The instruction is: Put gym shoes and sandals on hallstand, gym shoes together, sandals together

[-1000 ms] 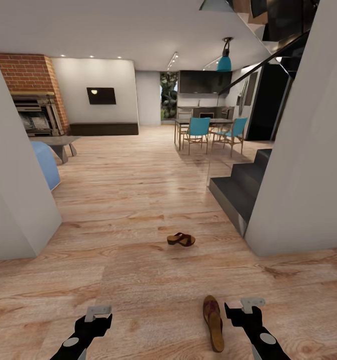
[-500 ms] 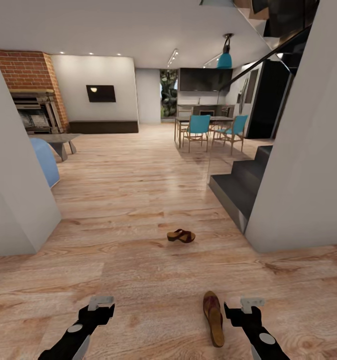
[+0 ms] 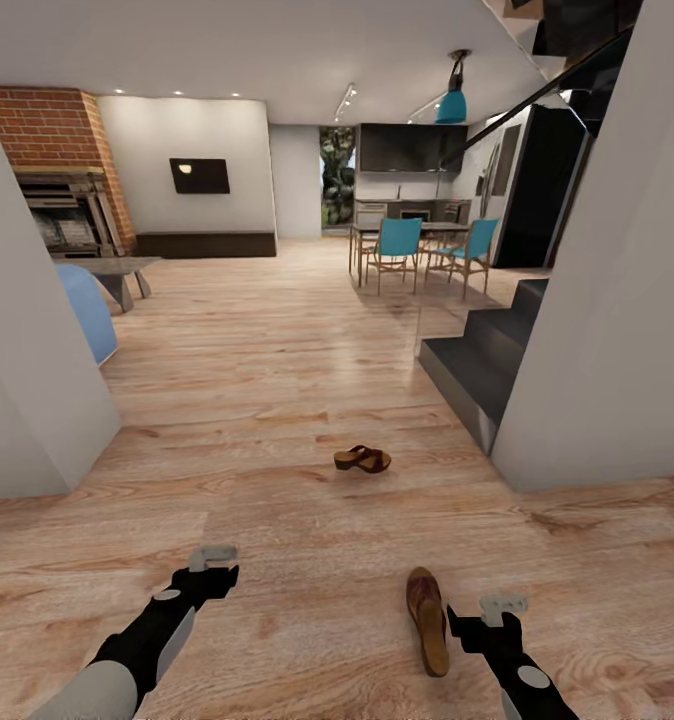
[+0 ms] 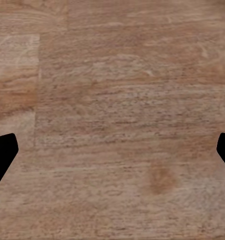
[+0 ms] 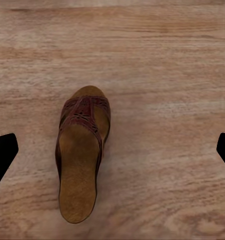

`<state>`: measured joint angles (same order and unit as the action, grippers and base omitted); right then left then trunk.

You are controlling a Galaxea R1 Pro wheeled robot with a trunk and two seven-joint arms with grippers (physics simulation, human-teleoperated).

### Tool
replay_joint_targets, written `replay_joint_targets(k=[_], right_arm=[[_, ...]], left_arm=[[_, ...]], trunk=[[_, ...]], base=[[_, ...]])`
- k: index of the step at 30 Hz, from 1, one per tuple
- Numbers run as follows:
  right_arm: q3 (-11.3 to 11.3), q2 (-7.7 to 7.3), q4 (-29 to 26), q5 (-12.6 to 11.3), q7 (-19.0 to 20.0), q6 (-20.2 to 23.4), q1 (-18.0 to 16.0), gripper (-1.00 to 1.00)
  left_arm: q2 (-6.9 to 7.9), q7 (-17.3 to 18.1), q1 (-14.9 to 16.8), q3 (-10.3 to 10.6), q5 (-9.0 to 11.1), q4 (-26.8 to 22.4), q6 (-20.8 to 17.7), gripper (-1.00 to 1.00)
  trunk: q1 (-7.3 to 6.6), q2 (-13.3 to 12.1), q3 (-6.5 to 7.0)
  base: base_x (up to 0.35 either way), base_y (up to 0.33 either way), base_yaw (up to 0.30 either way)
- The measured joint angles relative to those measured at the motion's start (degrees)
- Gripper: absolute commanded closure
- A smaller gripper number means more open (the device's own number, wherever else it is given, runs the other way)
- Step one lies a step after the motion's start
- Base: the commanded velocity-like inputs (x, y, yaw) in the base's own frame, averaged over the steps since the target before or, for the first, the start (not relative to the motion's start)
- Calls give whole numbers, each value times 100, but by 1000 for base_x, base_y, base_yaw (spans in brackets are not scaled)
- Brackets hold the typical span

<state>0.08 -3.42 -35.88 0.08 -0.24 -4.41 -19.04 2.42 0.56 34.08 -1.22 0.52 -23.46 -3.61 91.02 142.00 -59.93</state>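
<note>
So the robot is parked on the corridor floor (image 3: 277, 380), light brown wood planks running off toward an open living area. Two sandals are on the boards. The near sandal (image 3: 427, 620) lies flat, lengthwise away from the robot, just beside the right gripper (image 3: 504, 604) on its inner side but not touching it. In the right wrist view that same sandal (image 5: 81, 155) sits under the camera, dark reddish-brown straps over a tan footbed, nearer one finger than the other, and the two black fingertips (image 5: 2, 155) are way out at the frame edges, so the jaws are spread wide and holding nothing.

The far sandal (image 3: 363, 459) sits further ahead, sideways on, well apart from the first one and roughly level with the foot of the dark stairs (image 3: 487, 360).

The left gripper (image 3: 213, 553) is reaching out over bare planks on the other side. The left wrist view gives wood grain with a black fingertip (image 4: 2, 155) at each edge, so those jaws are wide open too, empty.

Further back: a brick fireplace (image 3: 57, 190), teal dining chairs (image 3: 397, 250), a teal pendant lamp (image 3: 452, 103).
</note>
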Motion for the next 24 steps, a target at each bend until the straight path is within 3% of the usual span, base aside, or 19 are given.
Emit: replay_joint_targets(k=[3, 24], right_arm=[[0, 0, 0, 0, 0, 0, 0, -100], [-8, 5, -57, -9, -8, 1, -1, -100]], left_arm=[[-10, 0, 53, 4, -1, 2, -8, -100], [-8, 15, 126, 3, 3, 1, 53, -100]], trunk=[[66, 120, -81], [121, 150, -737]], base=[[0, 0, 0], [0, 0, 0]])
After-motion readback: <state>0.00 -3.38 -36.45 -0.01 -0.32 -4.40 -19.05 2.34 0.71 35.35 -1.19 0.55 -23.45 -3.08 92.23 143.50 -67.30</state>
